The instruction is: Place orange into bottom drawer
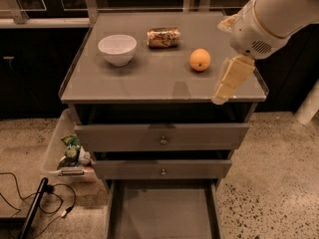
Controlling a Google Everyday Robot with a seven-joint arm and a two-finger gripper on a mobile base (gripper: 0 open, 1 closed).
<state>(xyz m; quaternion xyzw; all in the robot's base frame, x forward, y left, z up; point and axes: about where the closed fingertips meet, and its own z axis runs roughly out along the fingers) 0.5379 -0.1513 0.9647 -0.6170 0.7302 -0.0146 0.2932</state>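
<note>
The orange (200,59) sits on the grey cabinet top (149,78), right of centre, next to nothing. My gripper (227,85) hangs from the white arm over the top's front right corner, a little right of and nearer than the orange, not touching it. The bottom drawer (162,210) is pulled open below the cabinet, and its grey floor is bare.
A white bowl (117,49) stands at the left of the top and a brown-gold can (163,37) lies at the back. Two upper drawers (162,136) with knobs are closed. A bin with litter (70,151) and cables (30,198) are on the floor at left.
</note>
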